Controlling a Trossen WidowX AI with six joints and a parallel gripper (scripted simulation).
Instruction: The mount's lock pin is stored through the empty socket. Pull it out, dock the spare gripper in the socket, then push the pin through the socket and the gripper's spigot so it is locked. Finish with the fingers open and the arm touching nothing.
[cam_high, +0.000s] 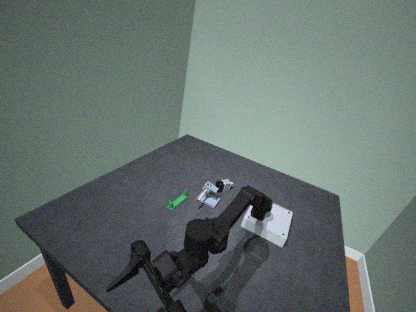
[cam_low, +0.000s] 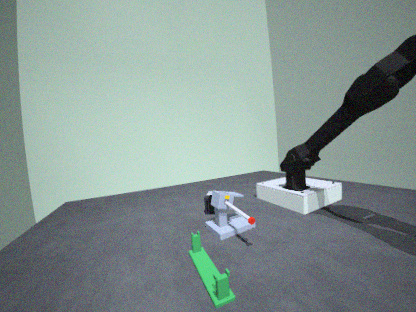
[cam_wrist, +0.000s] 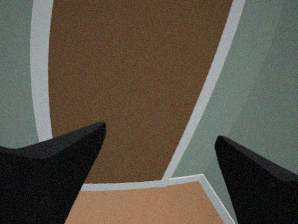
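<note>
The grey mount (cam_high: 212, 202) (cam_low: 223, 233) stands on the table with a yellow mark on its head. The white pin (cam_high: 202, 194) (cam_low: 239, 211) has a red end. It slants out from the mount's head near the yellow mark, and much of its length shows outside. The spare gripper (cam_high: 227, 184), light grey with a black part, is close against the far side of the mount's head; its black part (cam_low: 207, 204) shows there too. Whether its spigot is in the socket cannot be told. My gripper (cam_high: 141, 299) (cam_wrist: 162, 135) is open and empty, raised well away from the mount and the pin.
A green stand (cam_high: 178, 201) (cam_low: 205, 269) with two upright posts lies beside the mount and holds nothing. The arm's white base block (cam_high: 280, 220) (cam_low: 287, 199) is on the mount's other side. The wrist view shows only floor and walls beyond the fingers.
</note>
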